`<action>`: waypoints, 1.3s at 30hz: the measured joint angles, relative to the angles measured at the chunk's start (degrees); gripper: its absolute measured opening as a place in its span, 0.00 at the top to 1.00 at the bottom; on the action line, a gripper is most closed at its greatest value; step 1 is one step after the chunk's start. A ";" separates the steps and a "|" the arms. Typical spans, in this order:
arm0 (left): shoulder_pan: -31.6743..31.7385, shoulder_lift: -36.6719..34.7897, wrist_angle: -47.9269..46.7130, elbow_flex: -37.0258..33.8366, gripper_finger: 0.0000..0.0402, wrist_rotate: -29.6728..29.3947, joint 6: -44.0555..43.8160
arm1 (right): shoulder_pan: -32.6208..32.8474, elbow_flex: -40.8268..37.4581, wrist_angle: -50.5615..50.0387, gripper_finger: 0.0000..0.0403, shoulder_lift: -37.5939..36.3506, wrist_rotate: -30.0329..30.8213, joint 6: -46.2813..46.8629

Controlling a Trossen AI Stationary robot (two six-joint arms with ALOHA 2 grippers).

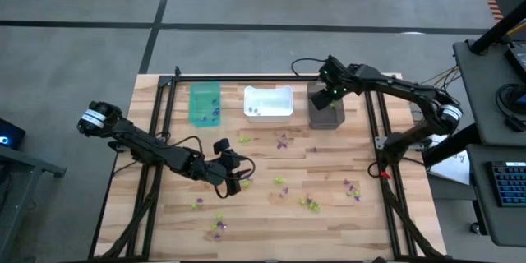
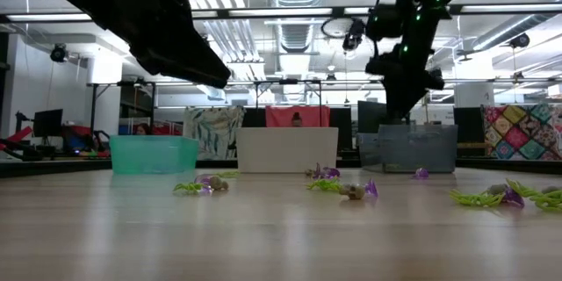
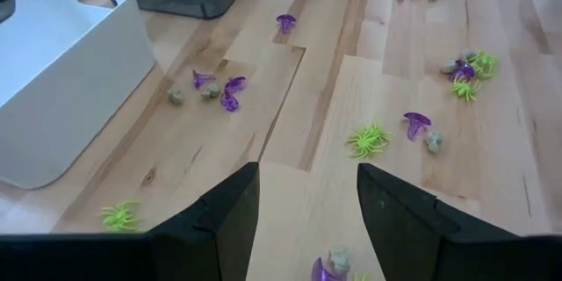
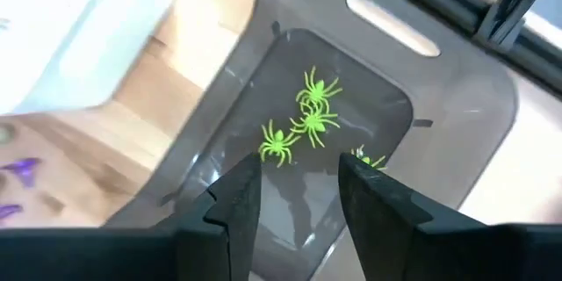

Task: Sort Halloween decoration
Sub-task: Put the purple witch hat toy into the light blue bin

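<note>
The right hand (image 4: 294,198) hangs over the dark brown bin (image 1: 325,115) at the far side of the worktop (image 1: 271,222), its fingers spread apart with nothing between them, and lime-green spiders (image 4: 303,123) lie on the bin's floor below. The left hand (image 3: 303,219) hovers low over the middle of the worktop, also partly open and empty. Purple, green and greyish trinkets (image 3: 413,123) lie scattered over the wood, near the white bin (image 1: 269,103) and the teal bin (image 1: 205,103).

A robotics lab: exposed ceiling ducts (image 2: 294,26), fluorescent lights, desks with a keyboard (image 1: 511,189) and monitors.
</note>
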 joint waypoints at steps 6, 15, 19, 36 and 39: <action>0.00 -0.13 -2.01 0.00 0.56 8.93 -3.48 | 4.61 0.00 -1.19 0.63 -6.61 -2.80 2.01; 0.00 -0.17 -11.46 3.78 0.56 27.48 -21.27 | 22.07 -0.96 0.62 0.66 -12.14 -2.31 4.59; -1.22 0.40 -23.13 9.37 0.56 33.94 -26.75 | 31.65 -2.12 3.54 0.68 -11.70 2.96 6.77; -20.68 2.82 -54.83 14.80 0.58 22.81 -29.09 | 52.21 -5.77 18.47 0.69 -9.27 15.13 6.03; -21.53 2.82 -54.38 13.07 0.59 22.24 -30.88 | 52.19 -5.79 19.09 0.68 -9.27 15.24 6.86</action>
